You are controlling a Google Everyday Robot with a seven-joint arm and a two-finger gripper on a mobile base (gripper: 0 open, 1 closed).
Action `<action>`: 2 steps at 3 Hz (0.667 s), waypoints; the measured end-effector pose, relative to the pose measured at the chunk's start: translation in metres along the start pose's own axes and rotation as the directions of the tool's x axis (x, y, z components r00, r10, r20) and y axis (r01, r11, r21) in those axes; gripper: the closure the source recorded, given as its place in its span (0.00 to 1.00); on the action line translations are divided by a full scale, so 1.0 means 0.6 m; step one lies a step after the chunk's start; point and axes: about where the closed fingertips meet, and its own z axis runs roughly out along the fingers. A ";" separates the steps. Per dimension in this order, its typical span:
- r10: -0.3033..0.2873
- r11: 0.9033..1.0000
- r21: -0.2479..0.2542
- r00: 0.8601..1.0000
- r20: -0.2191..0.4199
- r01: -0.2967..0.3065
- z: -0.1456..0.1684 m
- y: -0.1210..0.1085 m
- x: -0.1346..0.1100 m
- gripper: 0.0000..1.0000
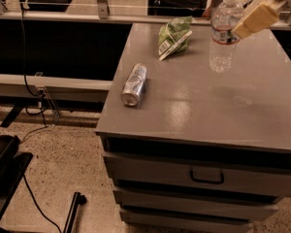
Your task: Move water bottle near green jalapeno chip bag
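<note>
A grey bench (194,115) with dark-handled drawers (207,177) in its front carries everything. Nearest on its top, towards the left edge, a silver drink can (135,84) lies on its side, one end facing the front. Further back and to the right, the clear ribbed plastic water bottle with a white cap (222,47) stands upright. The white arm's tan-padded hand (242,27) reaches in from the upper right and grips it at the label band. Whether its base touches the bench cannot be told. Left of the bottle, near but apart, the wrinkled green jalapeno chip bag (173,37) lies flat, barcode panel up.
</note>
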 end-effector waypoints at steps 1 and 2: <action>0.006 1.000 -0.008 1.000 -0.012 -0.006 0.080 -0.038 0.059 1.00; -0.004 0.999 -0.048 0.999 -0.035 0.003 0.195 -0.046 0.166 1.00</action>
